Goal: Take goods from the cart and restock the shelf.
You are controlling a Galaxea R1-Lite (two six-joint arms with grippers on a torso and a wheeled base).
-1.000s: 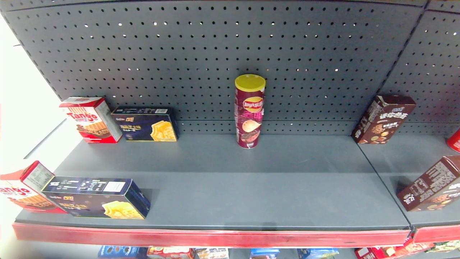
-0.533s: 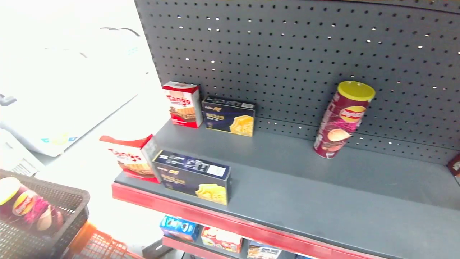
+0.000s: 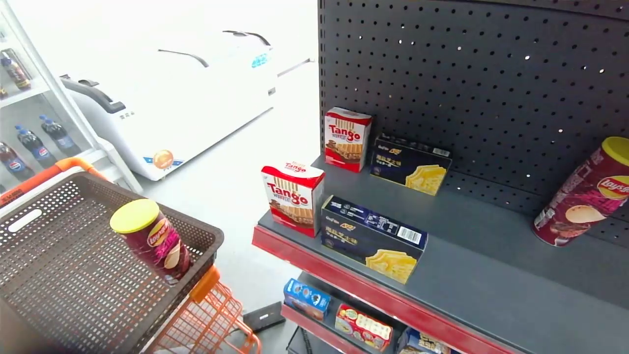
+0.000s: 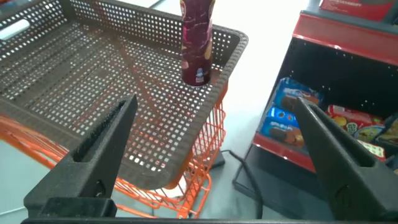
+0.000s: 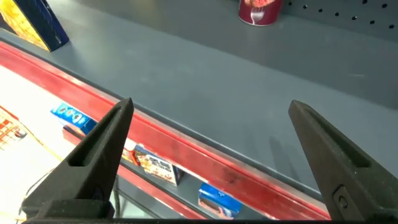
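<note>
Pale shop floor runs up the middle of the head view, between a cart at lower left and a shelf [image 3: 491,280] on the right. Nearest is the cart's brown perforated basket [image 3: 54,280] on its orange frame [image 3: 216,314]. One chip can [image 3: 151,241] with a yellow lid stands on end inside, close to the basket's right wall. The left gripper [image 4: 212,102] hangs over the basket's rim with its fingers spread wide, the can [image 4: 198,40] farther off beyond them. The right gripper [image 5: 209,104] – fingers just as wide apart – hangs over the shelf's red front edge [image 5: 186,140].

At the shelf's front left corner a red wafer box [image 3: 292,199] stands touching a dark blue biscuit box [image 3: 372,238]. A second red wafer box [image 3: 347,138] and a second dark blue box [image 3: 412,164] sit side by side at the back, against the pegboard [image 3: 467,73]. At the right edge of the frame another chip can [image 3: 582,196] stands by the pegboard – well apart from the boxes. Small packs [image 3: 307,297] line the lower shelf. Farther back, at upper left, are a white chest freezer [image 3: 172,108] and a bottle cooler [image 3: 29,142].
</note>
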